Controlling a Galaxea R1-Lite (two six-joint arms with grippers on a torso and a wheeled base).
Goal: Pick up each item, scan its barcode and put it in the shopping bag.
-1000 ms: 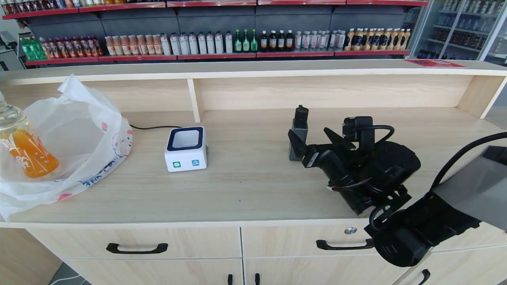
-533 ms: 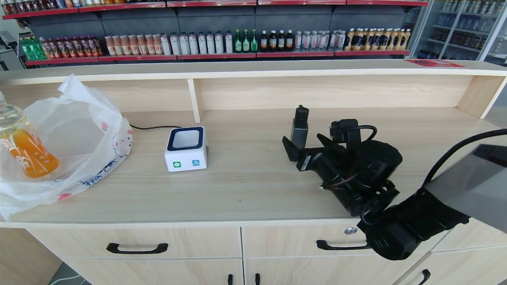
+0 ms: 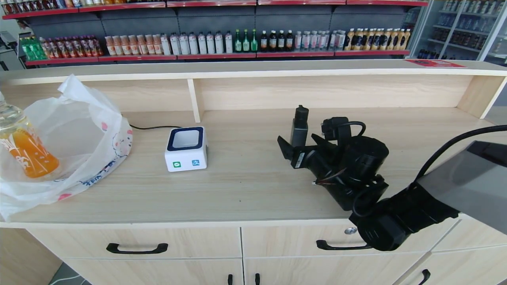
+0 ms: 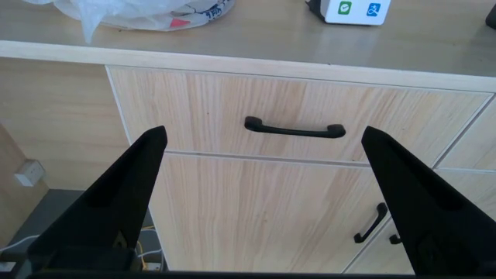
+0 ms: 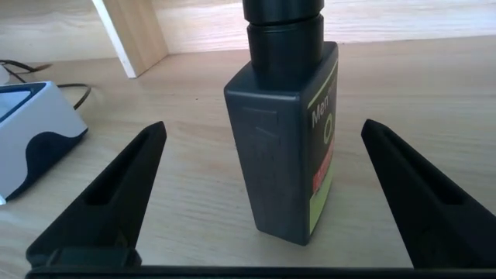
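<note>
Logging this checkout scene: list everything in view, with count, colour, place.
Dark bottle: one, dark grey, upright on counter, right of middle.
Scanner: one, white and navy, counter middle.
Shopping bag: one, translucent white, counter's left end.
Drink bottle: one, orange, at the bag.
Shelf bottles: many, mixed colours, behind the counter.
Right end effector: one, black, open at the dark bottle.
Left end effector: one, black, open, facing the drawers.

One dark bottle (image 3: pixel 299 126), one white scanner (image 3: pixel 186 149), one plastic bag (image 3: pixel 85 126), one orange drink bottle (image 3: pixel 24 148), all at one desk (image 3: pixel 245 186)
</note>
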